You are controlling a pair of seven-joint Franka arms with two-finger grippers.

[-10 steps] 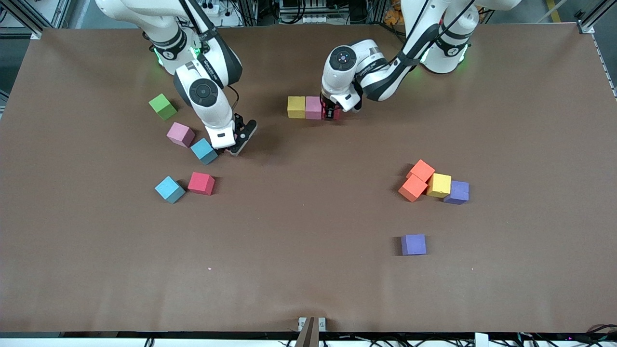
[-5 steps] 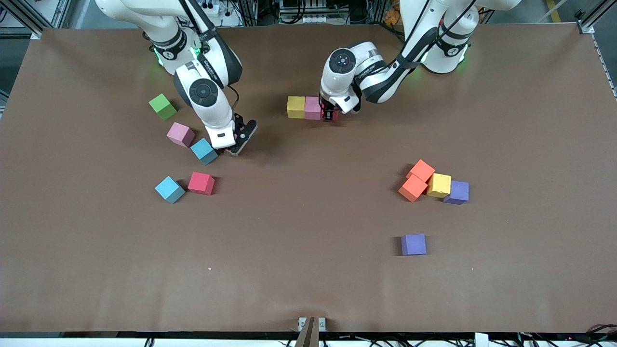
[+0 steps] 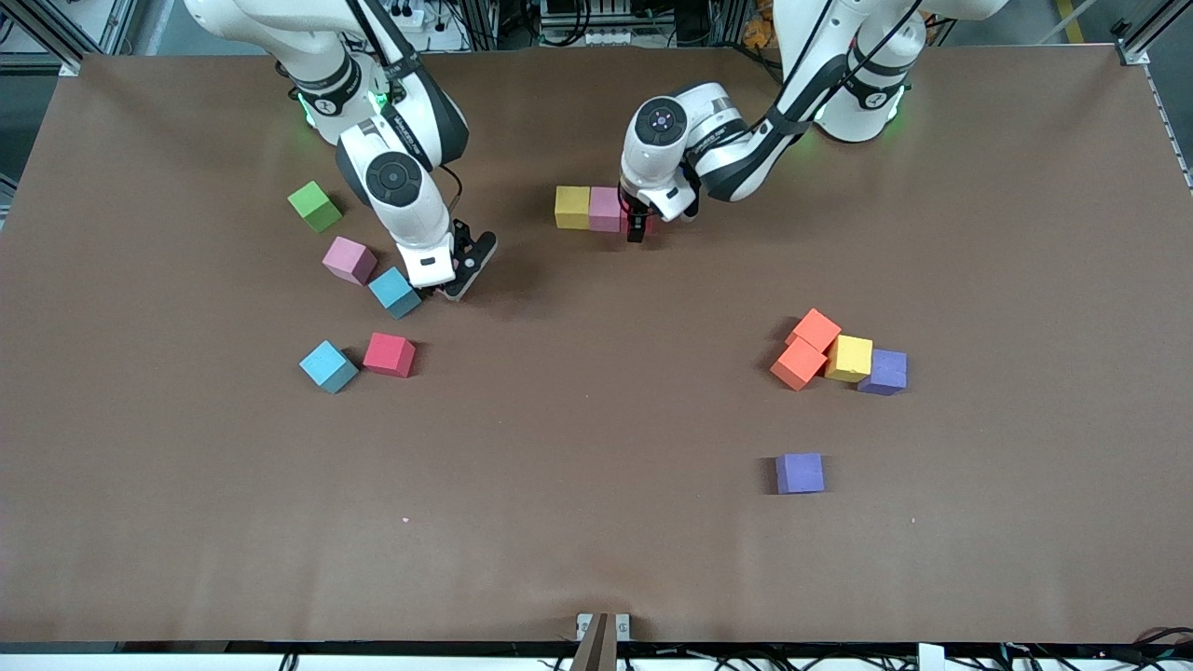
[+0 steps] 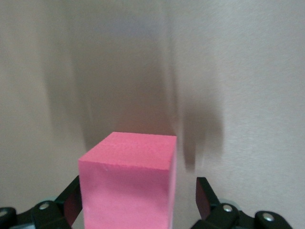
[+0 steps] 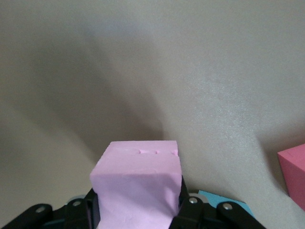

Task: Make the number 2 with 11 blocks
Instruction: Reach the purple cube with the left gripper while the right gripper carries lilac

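A: Left claw [image 3: 638, 224], why there?
B: Down at the end of the row w/ yellow cube [image 3: 572, 207] + pink cube [image 3: 606, 208]. Fingers spread, gap beside red cube [image 4: 126, 191], so no grip. Prob. top bar of the number 2, mid-bench near the arms' bases.
A: Right claw [image 3: 436, 291]?
B: Clamped on pale pink cube [image 5: 136, 181], low, just beside light blue cube [image 3: 393, 292]. Looks like next piece, waiting.
A: Surface, room?
B: Brown matte bench [image 3: 596, 522]; alu frame + cables along robots' edge.
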